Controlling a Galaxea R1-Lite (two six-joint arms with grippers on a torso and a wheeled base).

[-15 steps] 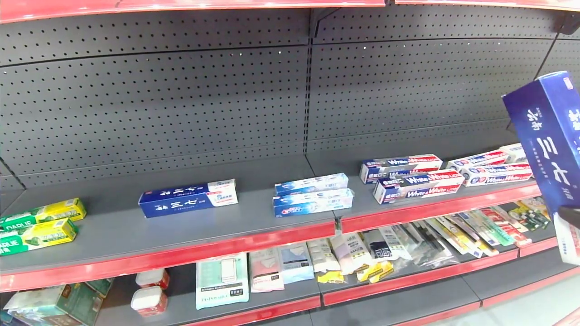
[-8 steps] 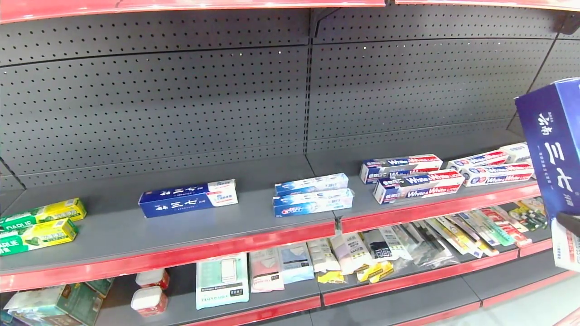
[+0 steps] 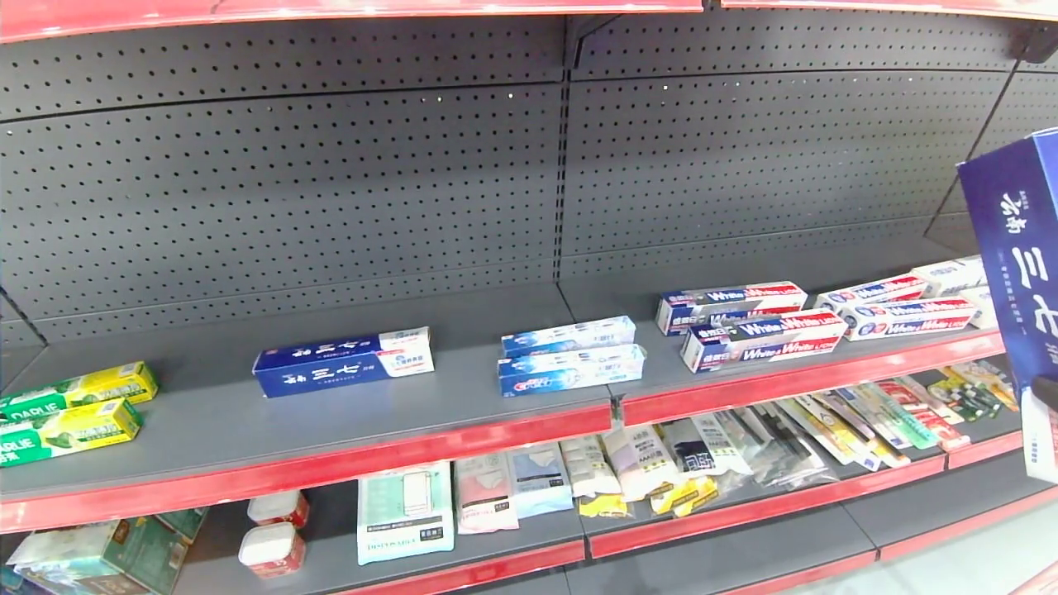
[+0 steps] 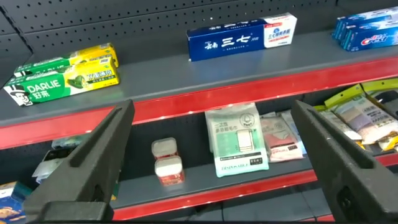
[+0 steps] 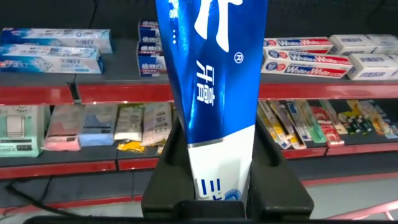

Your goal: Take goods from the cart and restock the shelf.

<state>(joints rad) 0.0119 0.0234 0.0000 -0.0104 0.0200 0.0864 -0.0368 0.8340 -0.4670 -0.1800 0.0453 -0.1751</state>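
1. Left of centre in the head view, a shelved blue box [image 3: 343, 361] lies flat on the grey shelf [image 3: 248, 430].
2. Left gripper [image 4: 211, 115]: fingers spread wide apart.
3. At the far right edge, the right gripper [image 5: 214, 140] clamps the held toothpaste box [image 3: 1021, 248] near upright.

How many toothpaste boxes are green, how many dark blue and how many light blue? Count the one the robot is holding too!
Green boxes: 2
Dark blue boxes: 2, one on the shelf at, one in the right gripper
Light blue boxes: 2
Total: 6
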